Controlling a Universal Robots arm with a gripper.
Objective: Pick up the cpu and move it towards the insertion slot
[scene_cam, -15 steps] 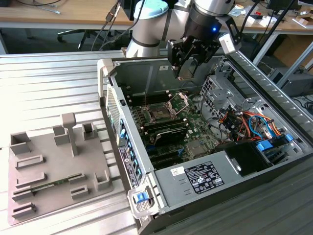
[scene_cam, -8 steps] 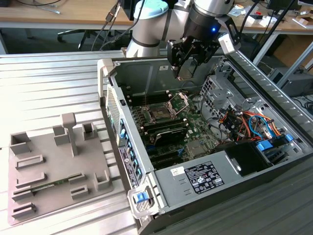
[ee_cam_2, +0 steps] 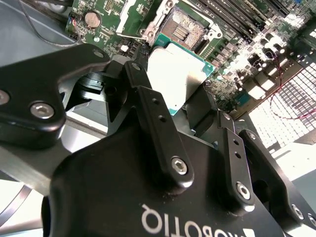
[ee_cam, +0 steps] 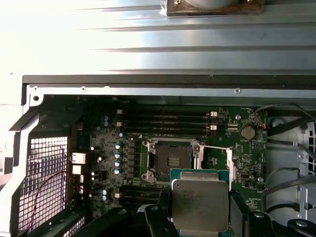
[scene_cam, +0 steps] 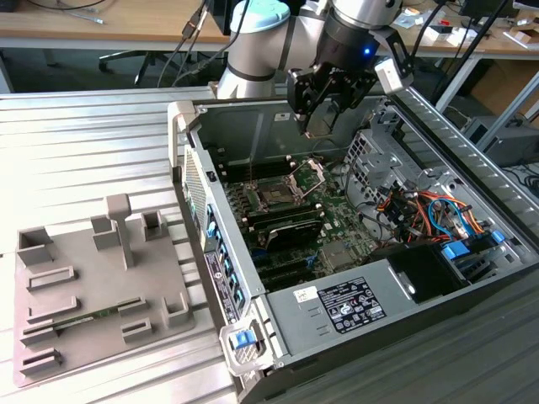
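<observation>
One black two-fingered gripper (scene_cam: 318,114) on the silver arm hangs above the open grey metal computer case (scene_cam: 438,278), over its far half in the exterior view. Its two fingers are closed narrowly on one flat square silvery-topped cpu (ee_cam: 200,200), which shows between them in both wrist views (ee_cam_2: 174,76); the chip is lifted clear of the board.

In the first wrist view the cpu sits just near of the one square dark insertion slot with its silver metal frame (ee_cam: 172,159), overlapping the frame's near edge in the picture but held above it. The slot's hinged bracket (scene_cam: 307,175) stands raised in the exterior view, and the socket (scene_cam: 274,197) lies open on the green motherboard (scene_cam: 333,227).

Four long narrow black memory slots (ee_cam: 165,123) run on the far side of the socket in the first wrist view.

At the exterior view's left, well apart from the case, one grey plastic tray with walled pockets (scene_cam: 97,290) rests on the ribbed metal table (scene_cam: 76,151).
</observation>
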